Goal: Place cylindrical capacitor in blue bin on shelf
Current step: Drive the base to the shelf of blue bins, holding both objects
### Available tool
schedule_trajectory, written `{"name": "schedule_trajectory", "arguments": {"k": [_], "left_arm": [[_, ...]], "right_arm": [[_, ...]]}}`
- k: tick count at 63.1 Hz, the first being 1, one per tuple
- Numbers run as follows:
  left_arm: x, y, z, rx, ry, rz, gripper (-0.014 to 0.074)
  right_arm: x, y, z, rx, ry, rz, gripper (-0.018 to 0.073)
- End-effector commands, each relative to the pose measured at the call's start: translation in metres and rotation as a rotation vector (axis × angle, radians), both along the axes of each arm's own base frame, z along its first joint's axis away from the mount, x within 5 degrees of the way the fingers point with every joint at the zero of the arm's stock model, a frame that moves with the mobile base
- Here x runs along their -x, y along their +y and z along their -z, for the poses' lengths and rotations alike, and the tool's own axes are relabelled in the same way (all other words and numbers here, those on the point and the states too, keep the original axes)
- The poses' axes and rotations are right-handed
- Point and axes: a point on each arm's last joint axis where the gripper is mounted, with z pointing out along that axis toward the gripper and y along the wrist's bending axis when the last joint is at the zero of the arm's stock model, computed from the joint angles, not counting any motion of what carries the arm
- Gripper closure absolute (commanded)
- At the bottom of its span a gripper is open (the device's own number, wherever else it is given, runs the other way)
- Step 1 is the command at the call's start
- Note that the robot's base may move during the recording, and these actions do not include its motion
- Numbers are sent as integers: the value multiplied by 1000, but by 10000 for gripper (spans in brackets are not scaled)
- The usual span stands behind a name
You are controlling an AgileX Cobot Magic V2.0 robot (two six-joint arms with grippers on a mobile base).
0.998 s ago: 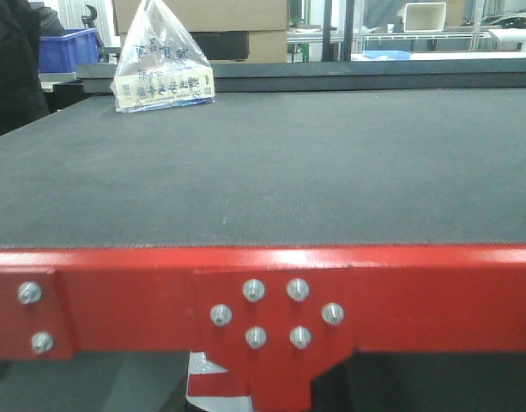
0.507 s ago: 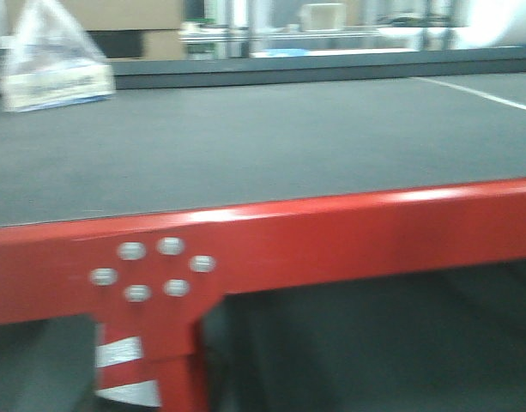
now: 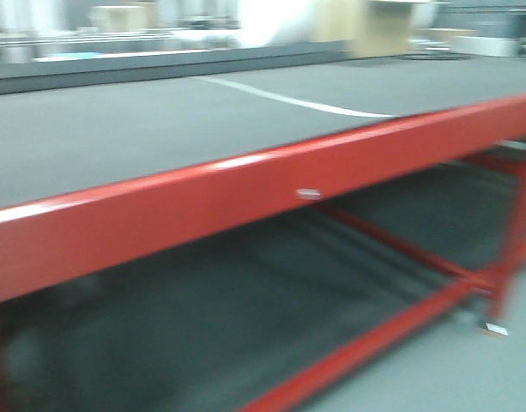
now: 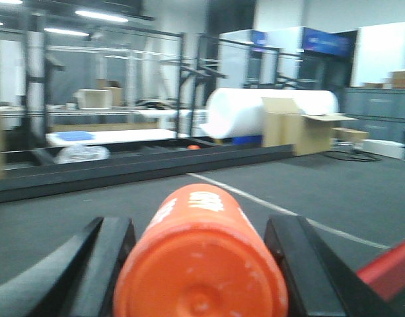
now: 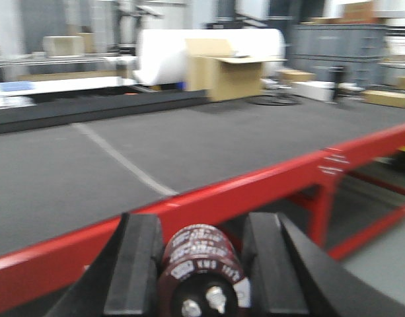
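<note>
My right gripper [image 5: 202, 228] is shut on a dark maroon cylindrical capacitor [image 5: 203, 259] with white print and two screw terminals facing the camera. It is held just in front of the red-framed table's rail [image 5: 209, 201]. My left gripper [image 4: 199, 228] is shut on an orange cylinder [image 4: 202, 264] with white print, held over the dark table top [image 4: 90, 218]. Neither the blue bin nor the metal shelf is in view. In the blurred front view I see only the red-framed table [image 3: 245, 193], with no gripper.
A white line [image 3: 288, 101] crosses the dark table top. Behind the table stand a large white roll [image 4: 235, 112], open cardboard boxes [image 4: 301, 129], dark metal racks [image 4: 110, 79] and grey cabinets [image 5: 341, 46]. Red lower table bars [image 3: 400, 257] stand over grey floor on the right.
The front view has swung right along the table. The plastic bag and bolted bracket slid out of view to the left, and the table's right leg and lower bars have come into view.
</note>
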Motion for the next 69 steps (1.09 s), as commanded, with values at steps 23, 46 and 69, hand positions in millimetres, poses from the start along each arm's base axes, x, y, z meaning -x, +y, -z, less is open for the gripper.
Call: {"name": "schedule_trajectory", "arguments": {"k": [23, 46, 69], "left_arm": [[2, 0, -3, 7, -30, 7, 708], [2, 0, -3, 7, -30, 7, 708], [2, 0, -3, 7, -30, 7, 708]], "right_arm": [[1, 0, -1, 10, -19, 2, 722], [1, 0, -1, 10, -19, 2, 722], [1, 0, -1, 10, -19, 2, 722]]}}
